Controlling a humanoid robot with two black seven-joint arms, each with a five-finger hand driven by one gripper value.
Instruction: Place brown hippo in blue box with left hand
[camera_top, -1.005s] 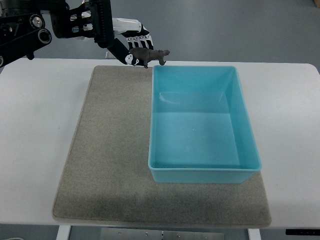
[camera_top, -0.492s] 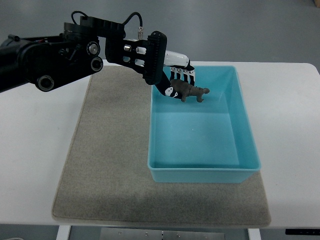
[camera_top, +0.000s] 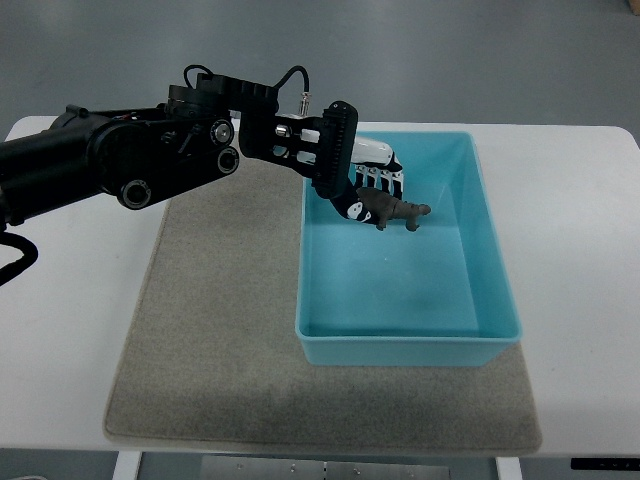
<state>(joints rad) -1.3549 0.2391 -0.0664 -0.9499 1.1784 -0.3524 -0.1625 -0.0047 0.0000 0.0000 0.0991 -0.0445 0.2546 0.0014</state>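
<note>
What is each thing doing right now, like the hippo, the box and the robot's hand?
Brown hippo: held in the air over the box, not put down yet.
Blue box: open on top, nothing lying on its floor.
Left robot hand: closed on the hippo, reaching over the box.
Grey mat: lying flat under the box.

- The left arm (camera_top: 130, 165) is a thick, matte black limb, built of bulky jointed segments.
- Round silver-rimmed fittings like bolt heads sit along its side.
- Thin black cables loop over the top near the wrist.
- The wrist is a black block with a ribbed edge and white inset panels.
- The robot hand (camera_top: 372, 188) has white shells with black joints and small dark markings.
</note>
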